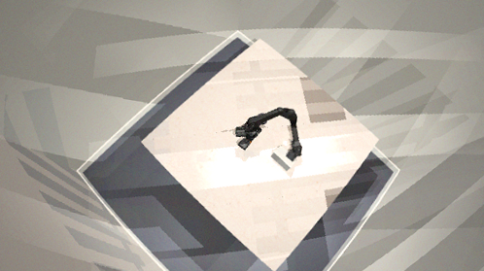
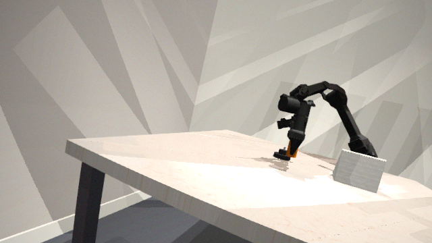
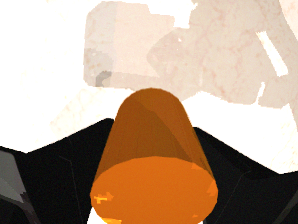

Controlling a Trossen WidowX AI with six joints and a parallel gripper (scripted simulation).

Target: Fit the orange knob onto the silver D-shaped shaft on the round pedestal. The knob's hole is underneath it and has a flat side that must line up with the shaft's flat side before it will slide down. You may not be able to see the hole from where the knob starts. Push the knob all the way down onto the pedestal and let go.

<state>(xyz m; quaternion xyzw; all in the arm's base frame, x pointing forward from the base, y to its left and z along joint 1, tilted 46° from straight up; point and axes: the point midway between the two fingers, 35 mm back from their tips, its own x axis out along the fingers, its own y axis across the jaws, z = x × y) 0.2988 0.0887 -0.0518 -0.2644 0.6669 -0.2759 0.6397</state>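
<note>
My gripper [image 2: 293, 150] [image 3: 152, 131] is shut on the orange knob [image 2: 289, 152] [image 3: 155, 192], one finger on each side. The knob is upright and appears raised off the table, with a shadow apart from it in the exterior view. Its underside and hole are hidden. The dark round pedestal [image 2: 280, 155] stands on the table, just left of the knob in the exterior view, with the small shaft [image 2: 284, 148] rising from it. The shaft's flat side is too small to make out. The pedestal does not show in the wrist view.
A grey-white block [image 2: 358, 171] [image 1: 281, 160] stands beside the arm's base. The wooden table [image 2: 202, 189] [image 1: 258, 217] carries bright light patches and shadows. Its front edge runs across the lower part of the exterior view.
</note>
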